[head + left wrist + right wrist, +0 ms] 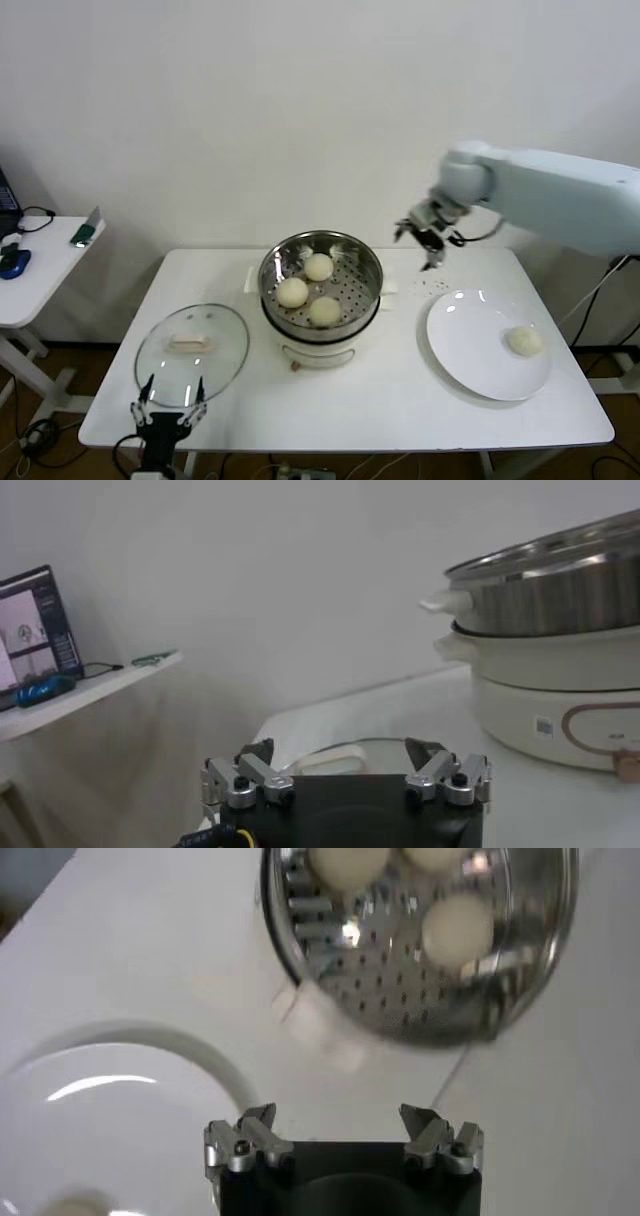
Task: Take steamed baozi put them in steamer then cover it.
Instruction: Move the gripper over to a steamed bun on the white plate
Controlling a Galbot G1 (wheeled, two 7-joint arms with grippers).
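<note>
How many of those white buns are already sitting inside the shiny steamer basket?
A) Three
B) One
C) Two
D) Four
A: the head view shows three baozi lying in the steamer, while a fourth baozi lies alone on the white plate.

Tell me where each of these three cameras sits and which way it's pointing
Head view: high on the robot, looking forward and down at the table; both arms show, left hand at the near edge by the cover, right hand raised beyond the plate.
Left wrist view: low, level across the table toward the steamer's side; open left hand shows.
Right wrist view: looking down on plate and steamer; open right hand shows.
Shared: all three see the steamer.
</note>
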